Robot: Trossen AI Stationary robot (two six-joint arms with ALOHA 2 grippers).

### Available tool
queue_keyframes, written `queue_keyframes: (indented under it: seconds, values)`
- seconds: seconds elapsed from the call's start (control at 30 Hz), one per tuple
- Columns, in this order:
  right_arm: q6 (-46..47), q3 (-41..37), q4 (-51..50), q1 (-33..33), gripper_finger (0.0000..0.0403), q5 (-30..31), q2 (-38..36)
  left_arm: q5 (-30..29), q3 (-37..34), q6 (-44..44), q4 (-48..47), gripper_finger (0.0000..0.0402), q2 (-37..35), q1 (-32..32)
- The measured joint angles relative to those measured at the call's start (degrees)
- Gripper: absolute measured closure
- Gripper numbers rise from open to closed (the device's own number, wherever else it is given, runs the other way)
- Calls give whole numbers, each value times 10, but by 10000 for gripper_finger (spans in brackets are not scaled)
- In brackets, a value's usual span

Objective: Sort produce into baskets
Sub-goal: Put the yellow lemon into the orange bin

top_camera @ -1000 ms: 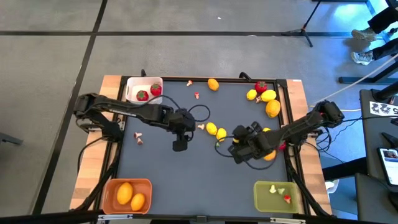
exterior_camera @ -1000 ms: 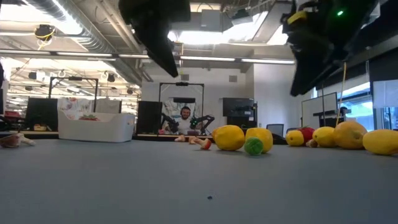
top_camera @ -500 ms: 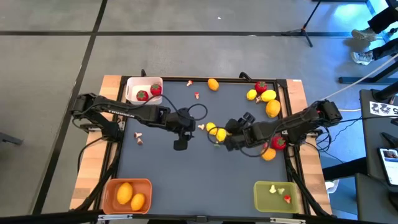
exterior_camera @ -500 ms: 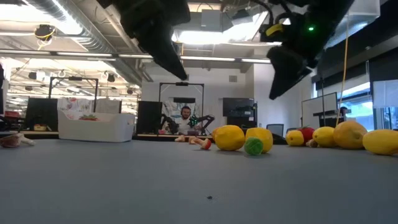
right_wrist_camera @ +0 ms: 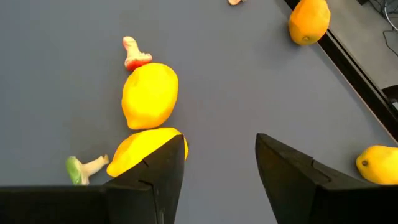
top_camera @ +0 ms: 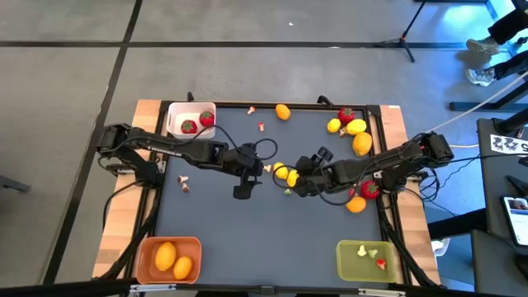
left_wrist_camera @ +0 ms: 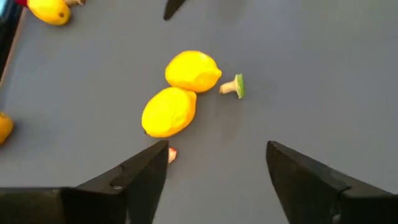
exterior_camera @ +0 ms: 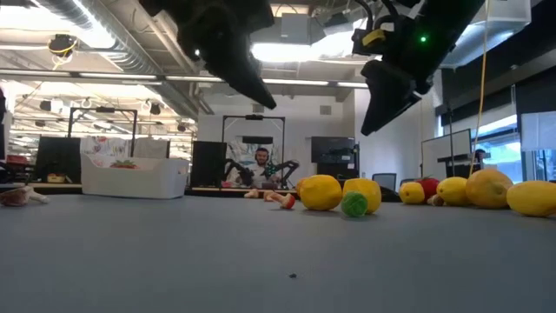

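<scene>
Two lemons (top_camera: 286, 173) mid-surface (top_camera: 214, 223), touching, small green-capped bit (left_wrist_camera: 234, 86) beside them. Left end effector (left_wrist_camera: 214, 163) and right end effector (right_wrist_camera: 219, 163) both above, fingers parted, empty. White basket (top_camera: 177, 113): strawberries. Orange basket (top_camera: 148, 246): citrus. Green basket (top_camera: 350, 264): small bits.

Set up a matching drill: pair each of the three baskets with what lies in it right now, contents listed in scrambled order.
Baskets:
1. white basket
2. orange basket
3. olive-green basket

Contents:
A. two orange-yellow citrus fruits
B. small pale and red bits
C. red strawberries

Pairs: 1-C, 2-A, 3-B
</scene>
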Motion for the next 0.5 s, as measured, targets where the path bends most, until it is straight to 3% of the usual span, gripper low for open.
queue_keyframes:
  seconds: [0.27,0.5]
  values:
    - [0,0,0,0,205,0,0,0,0,11,-2,35,26,0]
    - [0,0,-1,0,205,0,0,-3,0,-43,-1,16,27,-5]
